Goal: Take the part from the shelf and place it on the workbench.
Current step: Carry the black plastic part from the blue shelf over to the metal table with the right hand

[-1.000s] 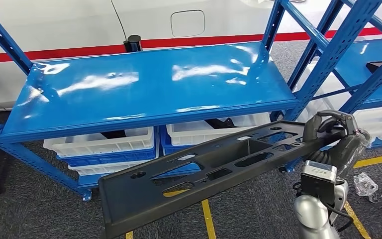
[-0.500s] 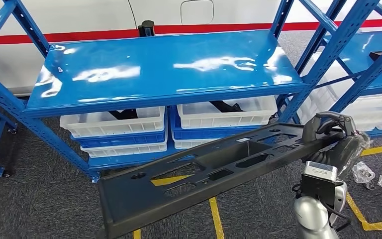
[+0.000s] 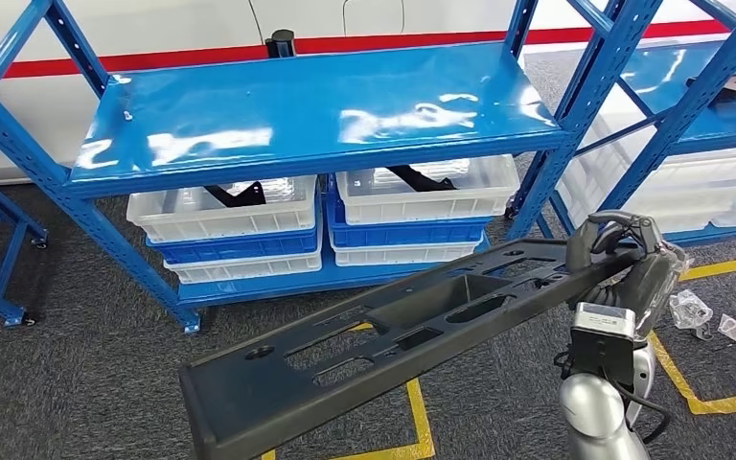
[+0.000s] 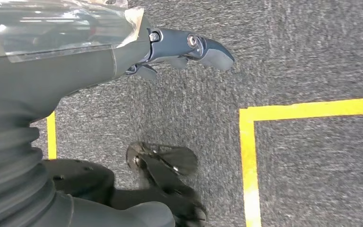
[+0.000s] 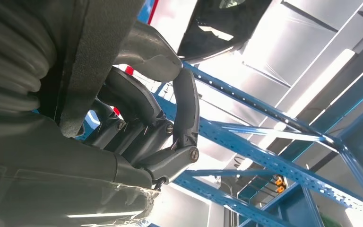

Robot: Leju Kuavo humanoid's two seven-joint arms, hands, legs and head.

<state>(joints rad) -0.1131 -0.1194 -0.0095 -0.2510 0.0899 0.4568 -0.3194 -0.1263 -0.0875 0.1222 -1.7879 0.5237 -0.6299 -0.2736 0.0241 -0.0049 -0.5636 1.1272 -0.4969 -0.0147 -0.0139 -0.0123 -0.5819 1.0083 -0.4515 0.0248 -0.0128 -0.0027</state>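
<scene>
Long black part (image 3: pixel 393 335), held level over the grey carpet with yellow floor lines (image 3: pixel 420 422), its near end at lower left; right hand (image 3: pixel 623 264) wrapped around its far end. Left hand (image 4: pixel 189 49) hanging above the carpet, open and empty. Behind: blue shelf (image 3: pixel 307 110), with white bins (image 3: pixel 230 216) beneath

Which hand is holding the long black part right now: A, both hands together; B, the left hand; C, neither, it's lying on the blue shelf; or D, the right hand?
D: in the head view the right hand grips one end of the long black part, held out over the carpet.
</scene>
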